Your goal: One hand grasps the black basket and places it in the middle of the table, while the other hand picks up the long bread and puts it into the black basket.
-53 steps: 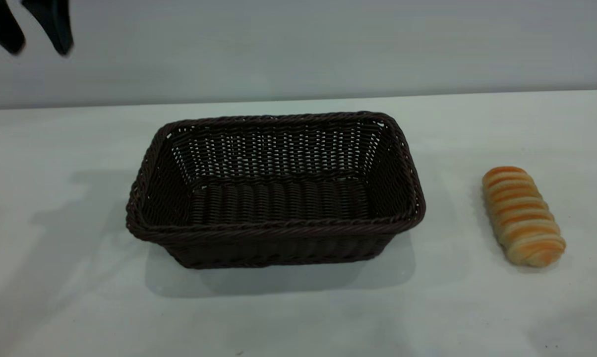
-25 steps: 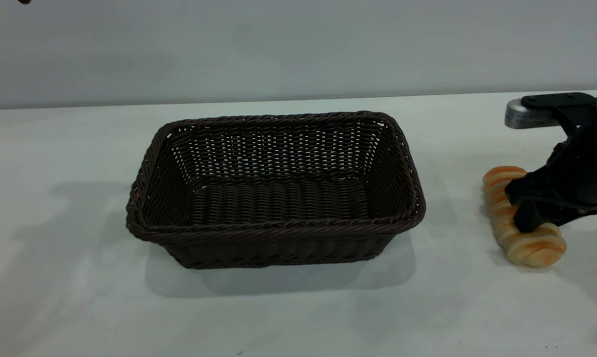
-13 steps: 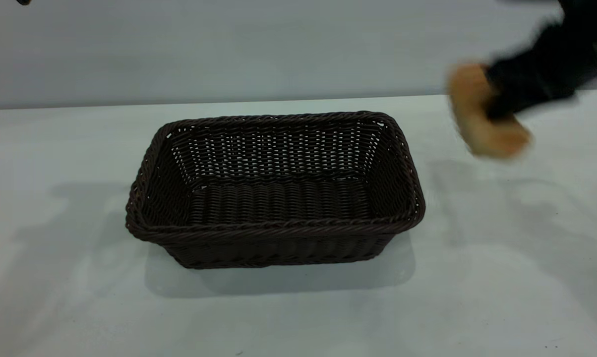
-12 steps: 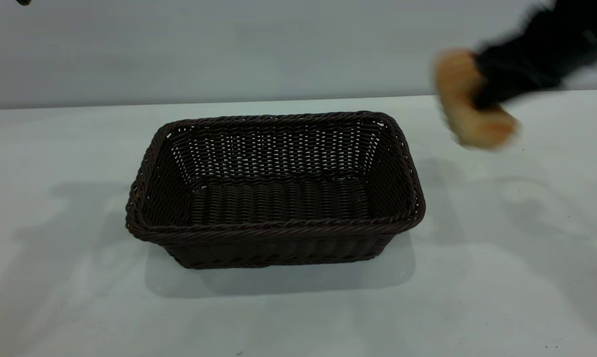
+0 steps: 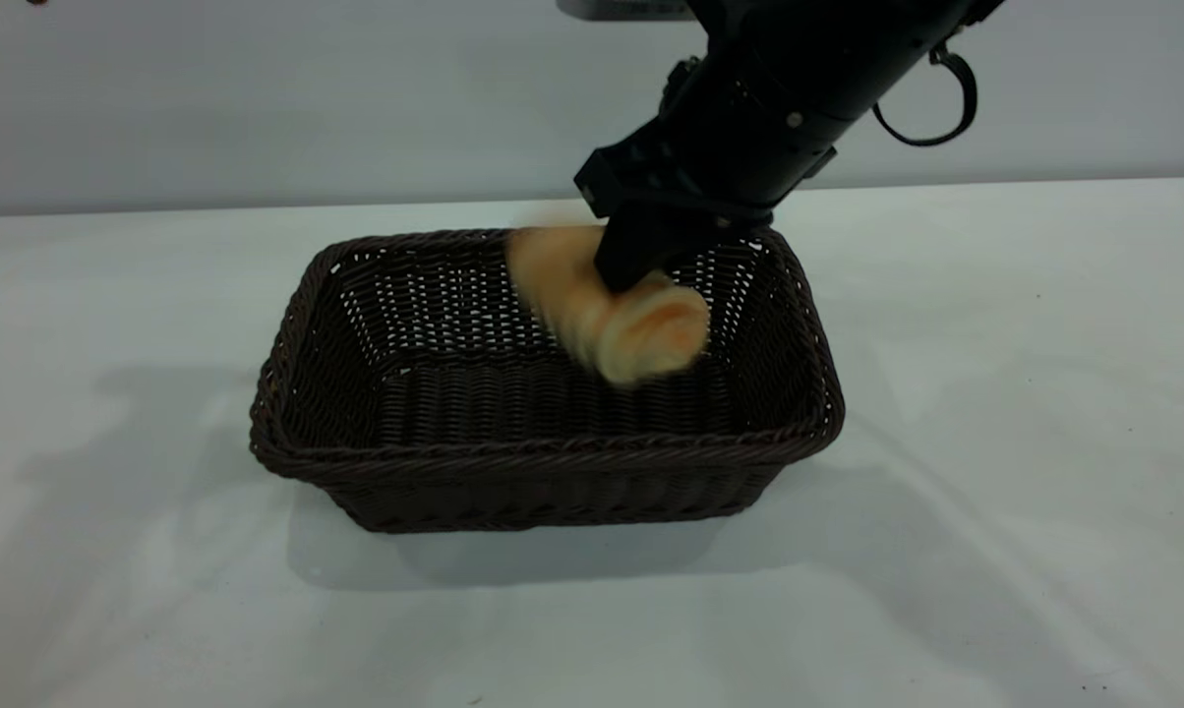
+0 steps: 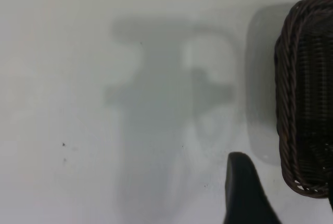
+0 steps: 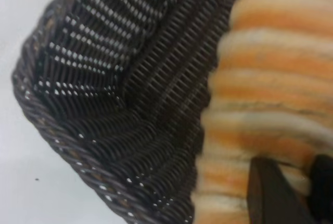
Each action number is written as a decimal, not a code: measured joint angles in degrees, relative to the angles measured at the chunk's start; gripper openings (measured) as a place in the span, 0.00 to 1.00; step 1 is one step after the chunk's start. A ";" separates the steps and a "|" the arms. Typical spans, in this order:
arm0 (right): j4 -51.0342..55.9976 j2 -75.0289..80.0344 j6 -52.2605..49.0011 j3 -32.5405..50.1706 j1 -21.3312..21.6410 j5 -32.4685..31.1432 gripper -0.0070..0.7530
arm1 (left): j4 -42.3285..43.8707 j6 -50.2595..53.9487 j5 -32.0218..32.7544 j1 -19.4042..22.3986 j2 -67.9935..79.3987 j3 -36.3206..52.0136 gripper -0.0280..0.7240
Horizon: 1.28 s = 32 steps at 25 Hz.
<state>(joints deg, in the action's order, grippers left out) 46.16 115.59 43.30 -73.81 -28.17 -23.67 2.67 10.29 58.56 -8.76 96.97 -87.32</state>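
Right gripper is clamped on the long bread, holding it in the air over the black basket, inside the rim line, toward the basket's far right part. The bread is tilted, near end lower, and not touching the basket floor as far as I can tell.

Exterior view: the basket sits roughly mid-table, upright, with nothing else in it. My read is that the basket placement half is done and nothing needs correcting there. The left arm is out of this shot apart from a dark scrap at the top left corner, and is still rising away.

Left wrist view: one black finger of the left gripper shows, hanging above bare table just beside the basket's end wall. It is holding nothing and is clear of the wicker. Only one finger is in shot, so I can't tell whether it is spread or closed.

Right wrist view: the bread's striped top fills the right side of the shot, with a dark fingertip pressed against it. The basket corner and woven floor lie below the bread, so the bread is over the interior, not the rim.

Left to do, as I judge it: lower the bread, release it and retract the right arm. Roughly the last stretch of the task. Main risk is a high drop, where the bun could bounce or roll against the sloped side.
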 joint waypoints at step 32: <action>-52.90 -55.70 -48.54 17.80 10.36 -40.48 0.51 | 9.59 0.88 0.25 0.00 -62.21 36.60 0.63</action>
<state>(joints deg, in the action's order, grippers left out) -6.74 59.89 -5.24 -56.00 -17.80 -64.14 12.26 11.17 58.81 -8.76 34.76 -50.72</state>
